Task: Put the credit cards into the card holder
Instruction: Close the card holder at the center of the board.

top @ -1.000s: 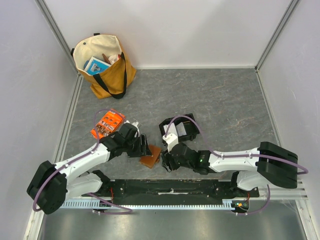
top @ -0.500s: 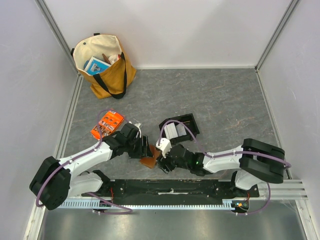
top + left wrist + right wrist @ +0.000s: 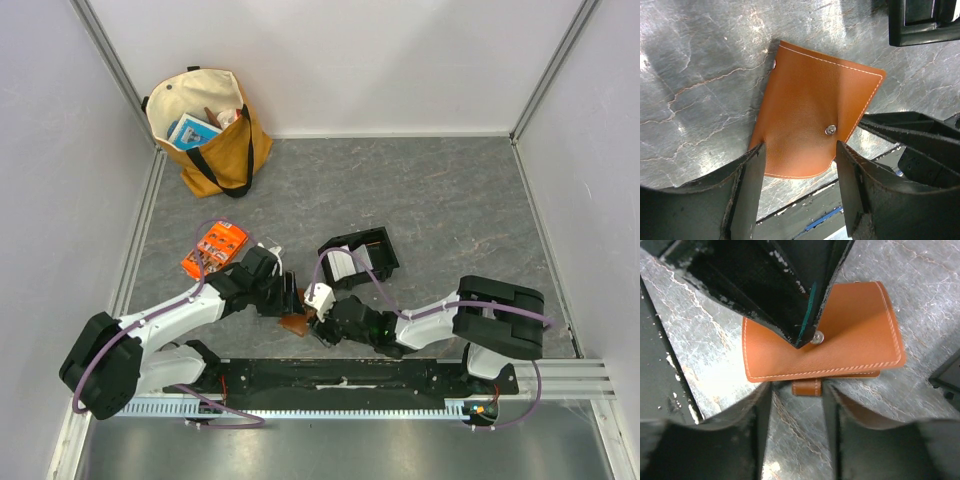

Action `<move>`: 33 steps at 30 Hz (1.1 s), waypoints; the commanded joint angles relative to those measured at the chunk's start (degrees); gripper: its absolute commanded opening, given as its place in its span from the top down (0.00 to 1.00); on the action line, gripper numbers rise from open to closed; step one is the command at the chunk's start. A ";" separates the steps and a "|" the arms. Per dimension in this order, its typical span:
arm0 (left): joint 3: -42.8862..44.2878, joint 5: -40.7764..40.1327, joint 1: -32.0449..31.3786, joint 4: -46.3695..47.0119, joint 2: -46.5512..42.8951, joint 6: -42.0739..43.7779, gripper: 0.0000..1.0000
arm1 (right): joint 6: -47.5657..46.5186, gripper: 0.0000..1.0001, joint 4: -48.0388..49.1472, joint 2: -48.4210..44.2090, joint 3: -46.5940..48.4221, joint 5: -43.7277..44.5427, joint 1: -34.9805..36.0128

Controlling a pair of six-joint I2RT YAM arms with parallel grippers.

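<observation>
The card holder (image 3: 815, 115) lies closed and flat on the grey table (image 3: 700, 75), its near edge between the spread fingers of the left gripper (image 3: 799, 150). The right gripper (image 3: 798, 395), jaws also apart and clamping nothing, straddles the clasp tab (image 3: 806, 387) from the opposite side. From above the arms hide most of the holder, and the credit cards (image 3: 343, 264) show only as a pale patch in the black tray (image 3: 378, 241).

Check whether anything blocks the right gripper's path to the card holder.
Nothing visible does: only bare table separates the right gripper from the card holder. The left gripper hangs over the holder's far part.
</observation>
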 commanded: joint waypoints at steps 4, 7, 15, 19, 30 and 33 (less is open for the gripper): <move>-1.77 0.08 0.05 1.43 1.37 2.02 0.37 | -1.11 0.70 7.09 1.41 -1.17 6.58 0.81; -1.77 -1.15 0.05 1.61 1.98 1.50 0.37 | -0.77 0.75 8.41 -1.13 -3.98 5.79 0.81; -0.45 -4.40 0.14 1.96 6.90 0.00 0.37 | 0.82 0.90 13.86 -9.83 -9.87 2.54 1.42; 0.87 -5.28 0.14 2.05 8.92 -0.26 0.37 | 0.64 0.93 13.42 -13.35 -10.58 2.53 1.69; 1.75 -5.90 0.05 3.19 11.04 -1.23 0.38 | 0.12 0.96 14.92 -21.09 -12.51 2.18 2.83; 1.14 -4.32 0.05 4.86 10.69 -0.88 0.38 | -0.06 0.96 15.61 -21.09 -13.21 2.71 2.83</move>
